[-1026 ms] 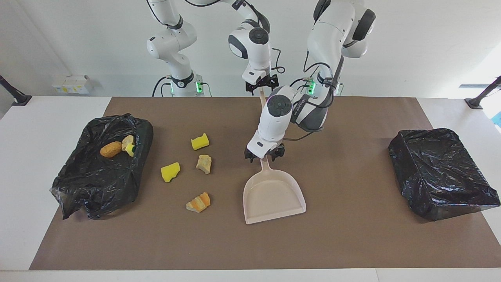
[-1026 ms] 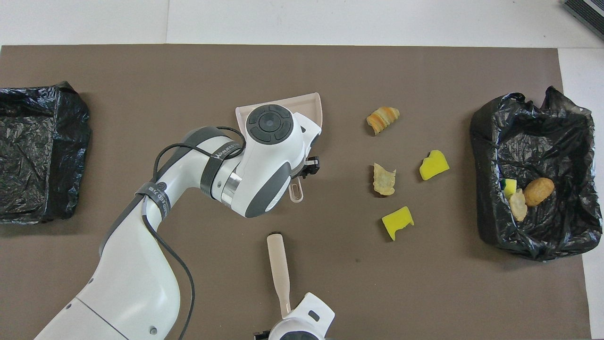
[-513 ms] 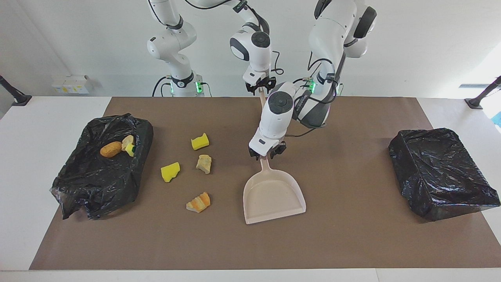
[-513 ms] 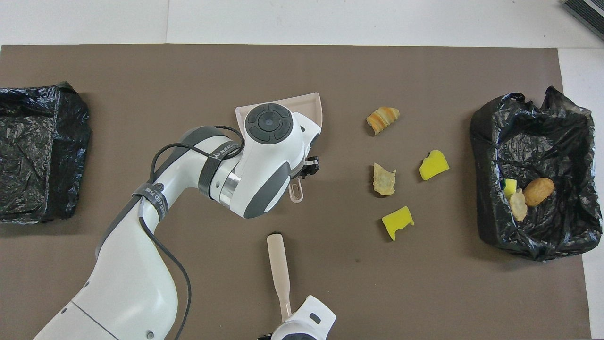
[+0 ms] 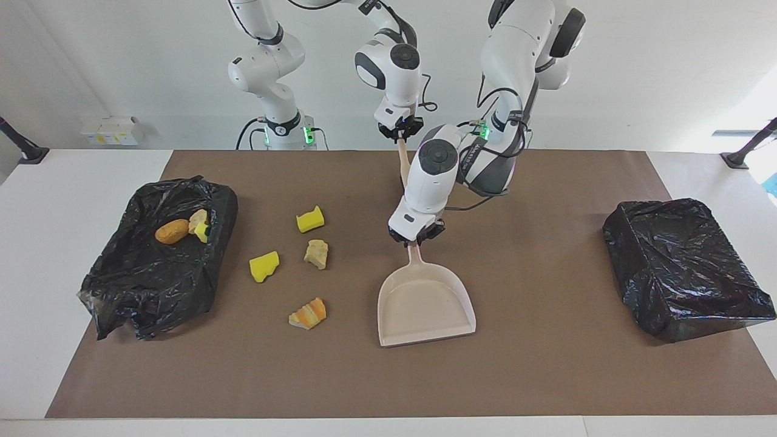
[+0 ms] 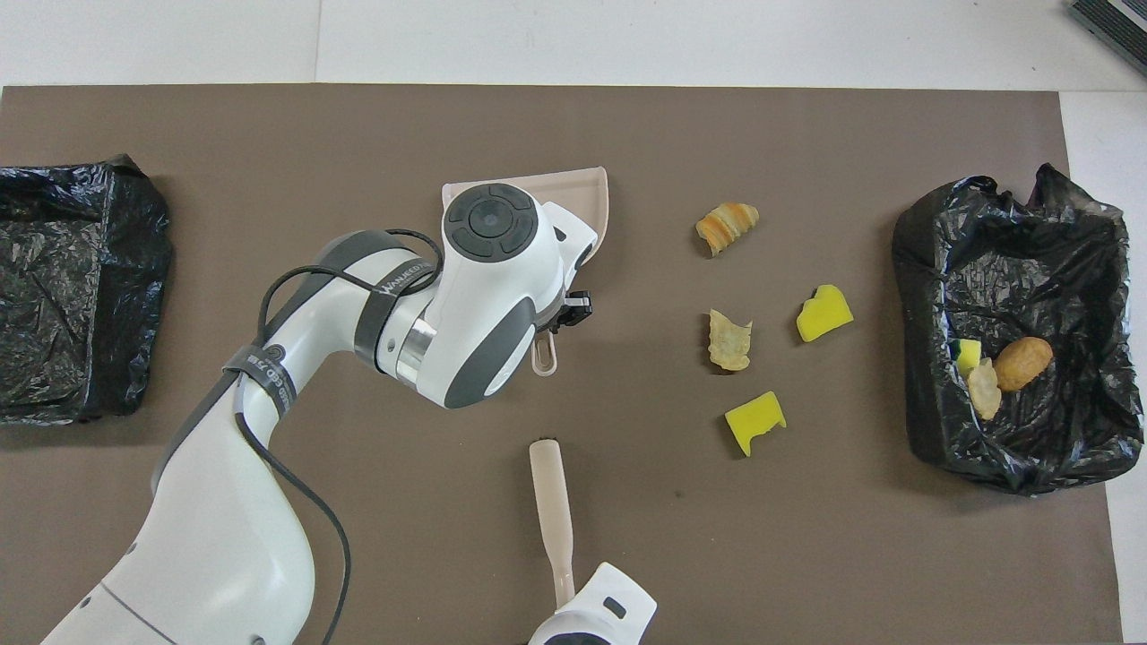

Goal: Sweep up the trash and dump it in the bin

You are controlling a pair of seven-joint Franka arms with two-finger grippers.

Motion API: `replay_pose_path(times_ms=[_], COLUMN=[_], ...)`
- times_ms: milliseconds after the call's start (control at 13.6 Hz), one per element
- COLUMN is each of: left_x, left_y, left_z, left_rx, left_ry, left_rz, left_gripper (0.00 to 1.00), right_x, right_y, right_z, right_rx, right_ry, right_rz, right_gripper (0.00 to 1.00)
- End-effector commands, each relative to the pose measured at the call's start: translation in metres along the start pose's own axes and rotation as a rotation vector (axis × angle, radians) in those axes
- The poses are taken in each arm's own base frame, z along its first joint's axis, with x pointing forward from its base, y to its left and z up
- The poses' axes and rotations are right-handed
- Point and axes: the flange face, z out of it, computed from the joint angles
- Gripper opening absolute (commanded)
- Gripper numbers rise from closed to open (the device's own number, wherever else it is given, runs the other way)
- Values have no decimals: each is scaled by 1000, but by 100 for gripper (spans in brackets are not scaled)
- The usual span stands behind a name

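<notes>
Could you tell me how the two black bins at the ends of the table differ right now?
The bin at the right arm's end holds three scraps: a brown lump, a beige lump and a yellow chunk; the bin at the left arm's end shows none. The first bin's liner gapes open and crumpled; the second bin's looks flatter and smoother. Both are lined with black plastic and sit on the brown mat.

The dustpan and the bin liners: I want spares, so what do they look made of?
The dustpan looks like moulded plastic, matt beige: smooth, even colour, one-piece pan and handle. The two bin liners look like thin black plastic film: glossy, crinkled, with bright creases. The exact plastic cannot be told.
</notes>
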Motion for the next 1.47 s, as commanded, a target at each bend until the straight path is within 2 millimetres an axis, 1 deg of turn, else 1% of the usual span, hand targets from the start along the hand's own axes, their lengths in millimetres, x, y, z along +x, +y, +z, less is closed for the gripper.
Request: replay_pose_path(times_ms=[0, 147, 220, 293, 366, 440, 513, 586, 659, 733, 879, 1026, 1099, 1172, 1246, 1319, 1392], left_x=[26, 46, 51, 56, 59, 56, 60, 68, 71, 68, 61, 50, 43, 35, 23, 9, -6], left_y=[-47, -81, -95, -110, -125, -133, -149, -172, -182, -182, -187, -192, -194, -196, -194, -191, -180], left_z=[-32, -43, -48, -51, -52, -52, -52, -52, -51, -49, -45, -39, -36, -30, -25, -20, -17], left_rx=[2, 5, 11, 20, 66, 102, 106, 102, 95, 93, 94, 82, 77, 80, 99, 144, 195], left_ry=[40, 44, 37, 31, 26, 2, -23, -40, -54, -73, -99, -141, -155, -177, -196, -221, -237], left_rz=[54, 102, 147, 200, 275, 391, 502, 662, 837, 931, 995, 1243, 1330, 1357, 1376, 1408, 1455], left_gripper=[0, 0, 0, 0, 0, 0, 0, 0, 0, 0, 0, 0, 0, 0, 0, 0, 0], right_x=[13, 32, 44, 63, 81, 100, 121, 134, 143, 147, 164, 167, 169, 174, 178, 181, 182], right_y=[29, 50, 62, 81, 105, 129, 161, 191, 210, 218, 247, 266, 280, 299, 321, 334, 340], right_z=[-36, -51, -59, -66, -68, -65, -65, -65, -63, -64, -71, -74, -75, -73, -73, -73, -73], right_rx=[2, 10, -2, -15, -31, -46, -52, -53, -76, -115, -222, -330, -340, -342, -348, -353, -358], right_ry=[19, 36, 40, 54, 63, 55, 42, 15, 13, 27, 53, 58, 60, 62, 64, 70, 71], right_rz=[40, 84, 97, 115, 126, 133, 105, 65, 58, 54, 56, 48, 72, 94, 116, 119, 118], right_gripper=[0, 0, 0, 0, 0, 0, 0, 0, 0, 0, 0, 0, 0, 0, 0, 0, 0])
